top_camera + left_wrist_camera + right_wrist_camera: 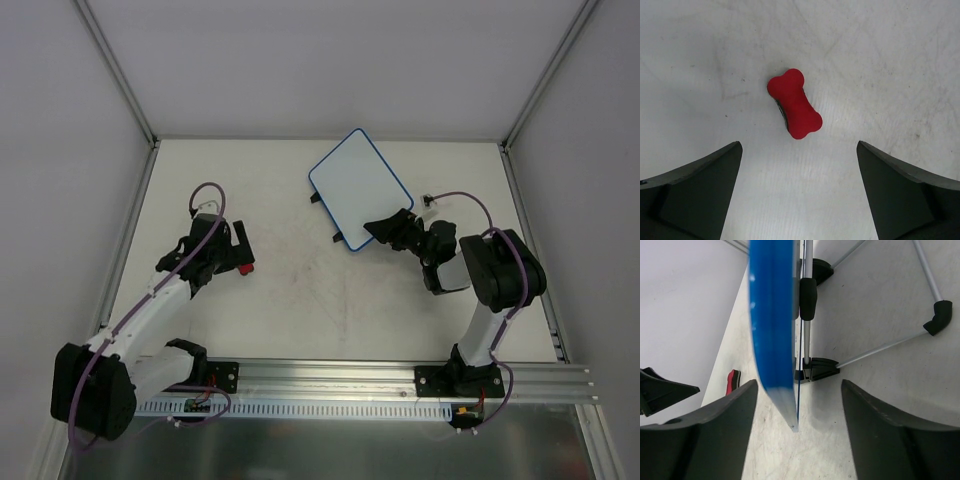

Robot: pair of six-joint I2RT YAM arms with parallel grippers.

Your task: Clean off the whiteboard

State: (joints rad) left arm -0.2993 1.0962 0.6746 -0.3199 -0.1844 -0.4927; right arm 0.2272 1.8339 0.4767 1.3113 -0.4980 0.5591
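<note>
The whiteboard [358, 188] sits on the counter [300, 310], toward the back and a bit to the right of the middle. It is white with a thin blue rim and round corners. From above its face looks plain white. It is turned at a slant, with one corner pointing to the back. Two small black feet [337, 238] stick out on its left side.

The right jaws are at the near right corner of the board. In the right wrist view the blue edge of the whiteboard [771, 315] runs up the middle, between the two black fingers [890, 440]. The jaws are open. There is a wide gap on one side of the board. On the other side the finger is very close, and I cannot tell if it touches. The jaws are not squeezing the board.

The left jaws are well apart from the board, over on the left side of the counter. They are wide open and hold nothing. A small red eraser [794, 104], shaped like a little bone, lies flat on the counter just ahead of them.

The counter is white with faint gray scuffs. A metal rail [340, 378] runs along its near edge, where both arms are bolted.
</note>
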